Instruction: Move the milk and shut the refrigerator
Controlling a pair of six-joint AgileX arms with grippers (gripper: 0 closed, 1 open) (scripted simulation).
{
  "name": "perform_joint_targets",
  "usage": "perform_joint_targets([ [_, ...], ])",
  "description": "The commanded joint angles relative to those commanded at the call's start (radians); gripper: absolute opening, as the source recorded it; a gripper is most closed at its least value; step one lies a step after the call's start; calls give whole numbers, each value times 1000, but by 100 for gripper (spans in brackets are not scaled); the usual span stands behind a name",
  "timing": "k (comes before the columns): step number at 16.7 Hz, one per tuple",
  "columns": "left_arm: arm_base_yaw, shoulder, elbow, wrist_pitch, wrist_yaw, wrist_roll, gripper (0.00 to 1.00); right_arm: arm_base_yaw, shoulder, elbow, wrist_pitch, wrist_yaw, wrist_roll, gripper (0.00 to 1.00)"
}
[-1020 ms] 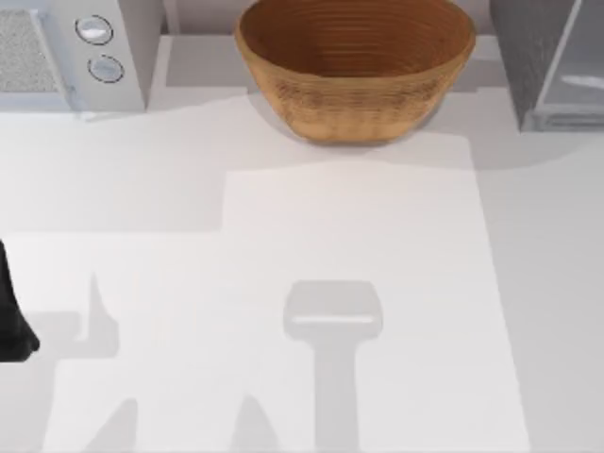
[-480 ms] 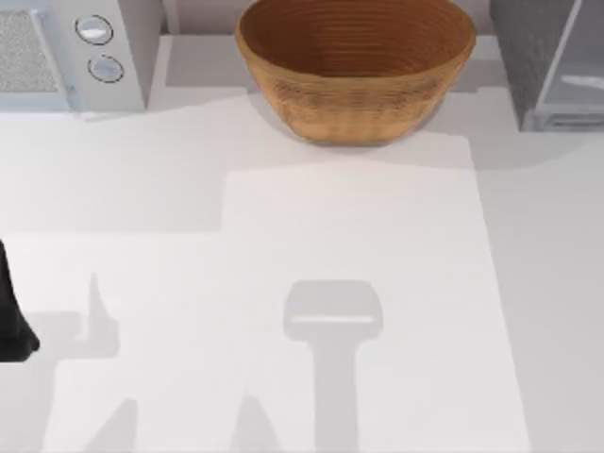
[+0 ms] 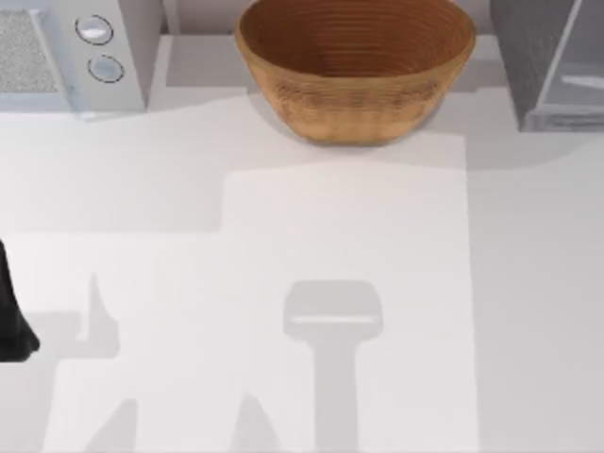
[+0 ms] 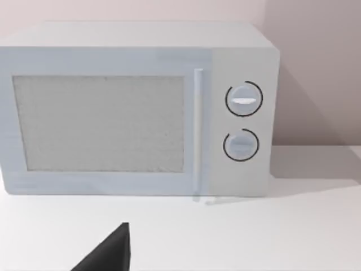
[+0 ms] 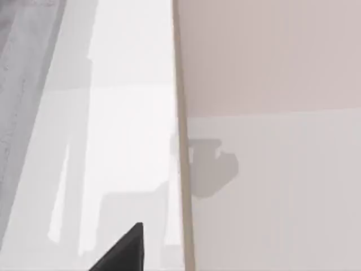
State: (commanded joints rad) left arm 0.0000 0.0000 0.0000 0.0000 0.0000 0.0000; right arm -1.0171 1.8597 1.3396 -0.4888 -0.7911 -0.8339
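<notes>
The milk is out of view. The refrigerator [image 3: 527, 47] stands at the table's back right corner, dark-grey and speckled, with a pale framed door panel [image 3: 576, 71]. From above I cannot tell how far that door stands open. The right wrist view is close to the pale door panel [image 5: 127, 113], with a strip of speckled grey body [image 5: 20, 84] beside it and a dark tip of my right gripper [image 5: 124, 251] low in the picture. My left arm [image 3: 13, 316] is parked at the table's left edge; a dark tip of my left gripper [image 4: 110, 254] faces the microwave.
A large woven brown basket [image 3: 354, 71] sits at the back middle. A light-grey microwave [image 3: 71, 52] with two round knobs stands at the back left, door shut [image 4: 101, 124]. A pinkish wall [image 5: 271, 56] runs behind the table. Arm shadows lie on the white tabletop [image 3: 330, 236].
The right border of the bright patch on the tabletop has shifted left. The left arm, basket and microwave have not moved.
</notes>
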Motion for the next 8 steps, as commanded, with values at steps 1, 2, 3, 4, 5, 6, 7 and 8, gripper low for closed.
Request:
perform_joint_targets([
  [1,0,0,0,0,0,0,100,27,-6,-9,56,11,57,100],
  [2,0,0,0,0,0,0,100,49,-11,-17,103,20,104,100],
  [3,0,0,0,0,0,0,100,66,-16,-25,139,27,141,100],
  [4,0,0,0,0,0,0,100,78,-21,-31,166,33,168,100],
  [5,0,0,0,0,0,0,100,85,-24,-35,181,37,183,100],
  [6,0,0,0,0,0,0,100,87,-25,-37,186,38,188,100],
  [7,0,0,0,0,0,0,100,87,-25,-37,186,38,188,100],
  [8,0,0,0,0,0,0,100,87,-25,-37,186,38,188,100],
])
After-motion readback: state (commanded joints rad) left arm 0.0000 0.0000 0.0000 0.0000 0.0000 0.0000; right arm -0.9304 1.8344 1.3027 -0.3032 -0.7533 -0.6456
